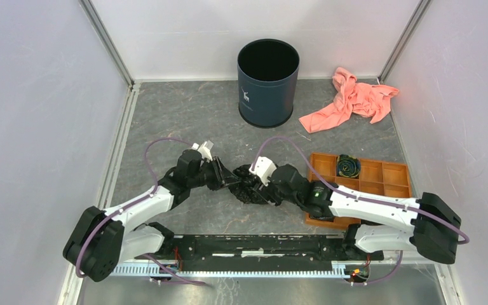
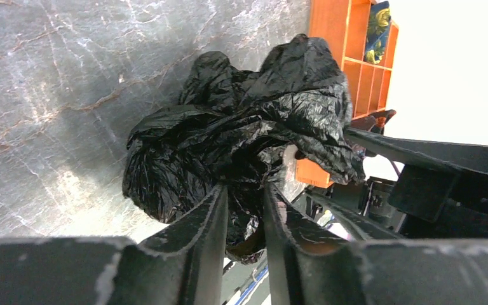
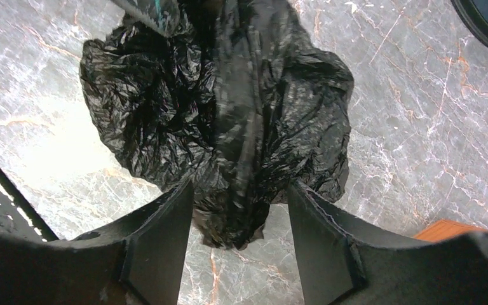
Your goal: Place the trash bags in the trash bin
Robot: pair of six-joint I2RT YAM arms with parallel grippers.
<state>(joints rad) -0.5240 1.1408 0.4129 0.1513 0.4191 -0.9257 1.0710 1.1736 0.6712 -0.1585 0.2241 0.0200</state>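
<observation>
The trash bag [image 1: 246, 185] is a crumpled, glossy black film wad held up off the grey table between my two grippers. My left gripper [image 1: 230, 180] reaches it from the left. In the left wrist view the left gripper [image 2: 244, 194] is shut on a fold of the bag [image 2: 241, 127]. My right gripper [image 1: 258, 189] comes from the right. In the right wrist view the right gripper [image 3: 238, 194] is open, its jaws wide around the bag's near end [image 3: 229, 127]. The navy trash bin [image 1: 268, 82] with a white deer logo stands upright and open at the back centre.
A salmon-pink cloth [image 1: 352, 98] lies at the back right. An orange compartment tray [image 1: 387, 181] sits under my right arm, with a small blue, green and yellow patterned roll [image 1: 348, 166] in one compartment; the tray also shows in the left wrist view [image 2: 356, 44]. White walls enclose the table.
</observation>
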